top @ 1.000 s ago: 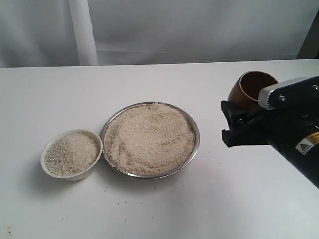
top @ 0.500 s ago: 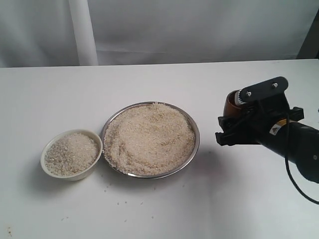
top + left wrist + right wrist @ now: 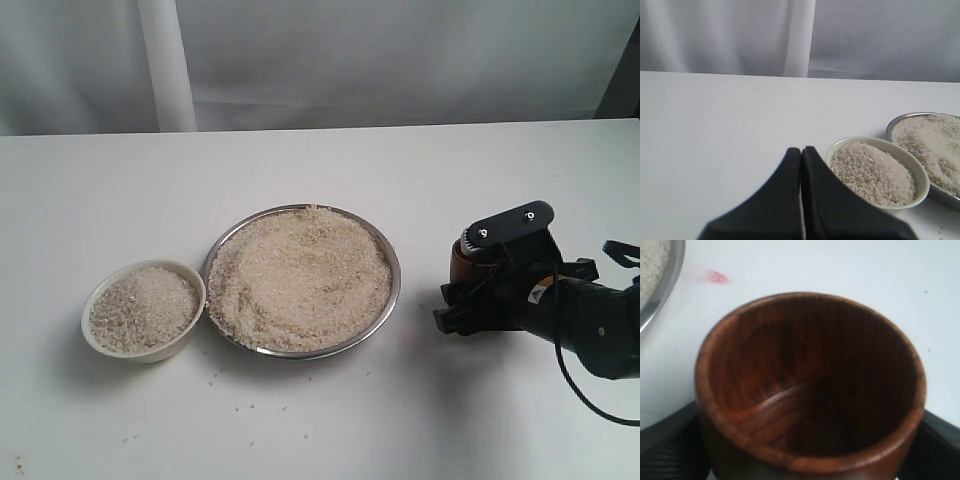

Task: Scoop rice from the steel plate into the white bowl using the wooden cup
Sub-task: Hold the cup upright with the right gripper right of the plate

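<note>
The steel plate (image 3: 396,270) sits mid-table, heaped with rice (image 3: 300,275). Touching its left side is the white bowl (image 3: 145,350), also full of rice. Right of the plate, my right gripper (image 3: 452,300) is shut on the wooden cup (image 3: 462,262), low over the table. Up close the wooden cup (image 3: 810,380) is upright and empty, with black fingers (image 3: 670,440) on either side. My left gripper (image 3: 802,150) is shut on nothing, just short of the white bowl (image 3: 920,175), with the steel plate (image 3: 895,125) beyond it. It is outside the exterior view.
Stray grains (image 3: 240,405) lie on the white table in front of the bowl and plate. A small red mark (image 3: 715,276) shows on the table between cup and plate. A white curtain (image 3: 300,60) hangs behind the table's far edge.
My right gripper has come down towards the table with the cup and swung it from tilted to upright. Plate, bowl and rice have not moved.
</note>
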Controlling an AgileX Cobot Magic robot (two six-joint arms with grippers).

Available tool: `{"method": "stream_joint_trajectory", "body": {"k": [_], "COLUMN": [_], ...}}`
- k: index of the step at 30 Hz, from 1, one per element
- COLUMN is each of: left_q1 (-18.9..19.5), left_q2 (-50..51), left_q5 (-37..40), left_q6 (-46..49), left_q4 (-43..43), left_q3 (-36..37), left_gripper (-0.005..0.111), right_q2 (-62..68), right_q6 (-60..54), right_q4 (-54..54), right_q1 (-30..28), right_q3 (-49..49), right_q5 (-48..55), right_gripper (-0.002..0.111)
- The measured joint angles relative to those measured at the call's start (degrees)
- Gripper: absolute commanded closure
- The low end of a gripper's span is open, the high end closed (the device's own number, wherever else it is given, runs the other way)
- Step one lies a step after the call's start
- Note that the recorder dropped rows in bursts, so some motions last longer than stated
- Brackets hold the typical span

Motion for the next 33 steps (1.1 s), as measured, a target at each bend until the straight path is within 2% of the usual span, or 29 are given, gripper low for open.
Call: {"method": "stream_joint_trajectory", "body": {"k": [27, 28, 33], "left_q1": [0.0, 0.0, 0.0], "left_q2": [0.0, 0.0, 0.0], "left_q5": [0.0, 0.0, 0.0], "left_q6": [0.0, 0.0, 0.0], "left_q4": [0.0, 0.0, 0.0], "left_q3": [0.0, 0.0, 0.0], "left_gripper": [0.107, 0.107, 0.107], "right_q2": [-0.01, -0.01, -0.01], "right_q6": [0.0, 0.0, 0.0], "right_q4": [0.0, 0.0, 0.0], "right_q1": [0.0, 0.0, 0.0], "right_q3": [-0.09, -0.09, -0.09], "right_q5": [2.02, 2.02, 2.02], "right_gripper": [0.108, 0.106, 0.076]}}
